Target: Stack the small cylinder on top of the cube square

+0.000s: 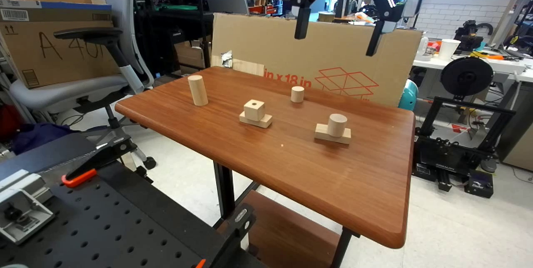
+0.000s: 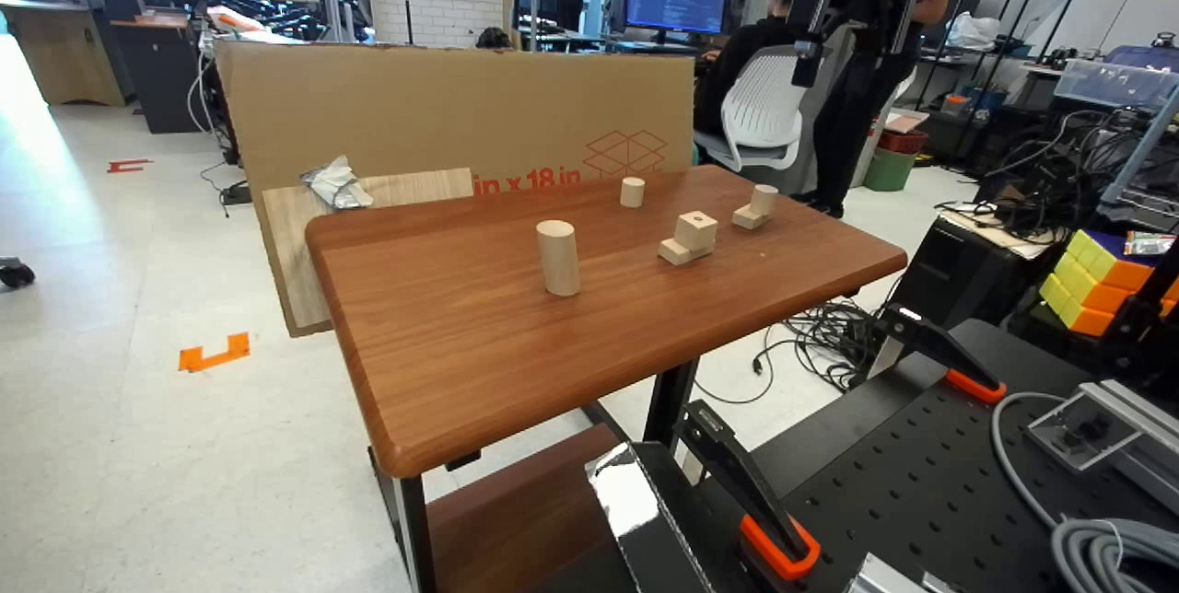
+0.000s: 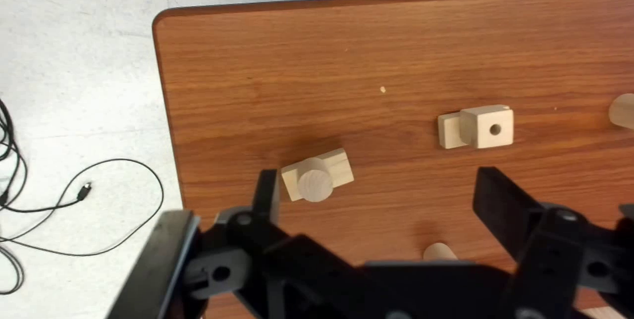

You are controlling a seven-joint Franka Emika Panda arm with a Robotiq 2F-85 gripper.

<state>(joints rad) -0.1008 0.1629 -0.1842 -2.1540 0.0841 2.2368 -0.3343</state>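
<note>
The small cylinder (image 1: 297,94) is a stubby pale-wood piece standing upright on the table in both exterior views (image 2: 632,193). In the wrist view only part of it (image 3: 439,251) shows past the gripper body. The cube square (image 1: 254,110), with a dark hole in its top, sits on a flat wooden slab (image 1: 262,122) in both exterior views (image 2: 697,231). The cube (image 3: 495,129) is beyond the right fingertip in the wrist view. My gripper (image 1: 336,45) is wide open and empty, high above the table. Its fingers (image 3: 379,180) touch nothing.
Another short cylinder (image 1: 337,125) stands on a second slab (image 1: 321,131), also seen in the wrist view (image 3: 315,185). A tall cylinder (image 1: 198,90) stands at the right edge in that view. A cardboard sheet (image 1: 258,39) stands behind the table.
</note>
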